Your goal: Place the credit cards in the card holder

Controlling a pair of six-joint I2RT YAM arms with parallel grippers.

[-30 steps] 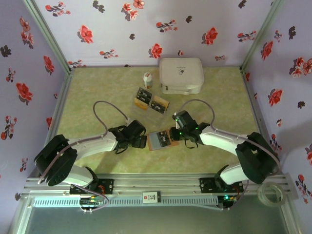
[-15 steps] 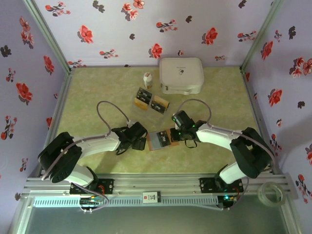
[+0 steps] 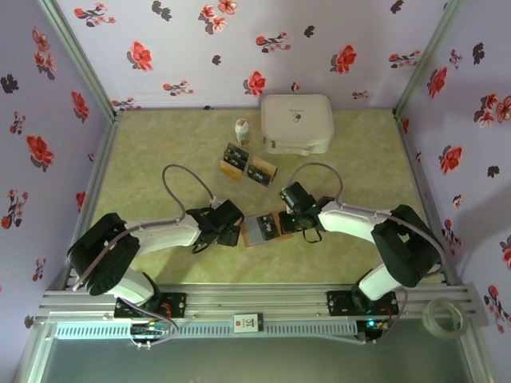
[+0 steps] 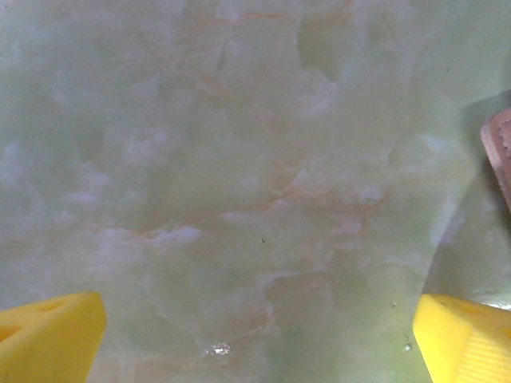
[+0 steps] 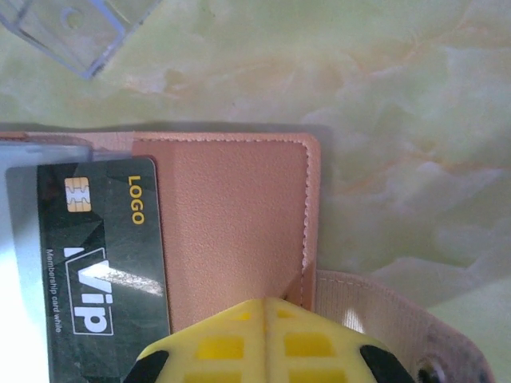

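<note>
Reddish-brown card holder (image 5: 231, 215) holds one black card (image 5: 96, 263); right gripper (image 5: 267, 327) closed, left gripper (image 4: 255, 335) gaping empty.

You see the reddish-brown card holder (image 3: 262, 230) lying open and flat, a black card (image 5: 96, 247) tucked into its pocket, two black-and-gold cards (image 3: 234, 160) side by side beyond it.

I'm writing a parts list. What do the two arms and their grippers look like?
The left arm and right arm have white tubular links between bulky black joints, each with a thin grey cable looping off the wrist. The left gripper has bright yellow fingers; the right gripper is yellow too, with a moulded grid.
</note>
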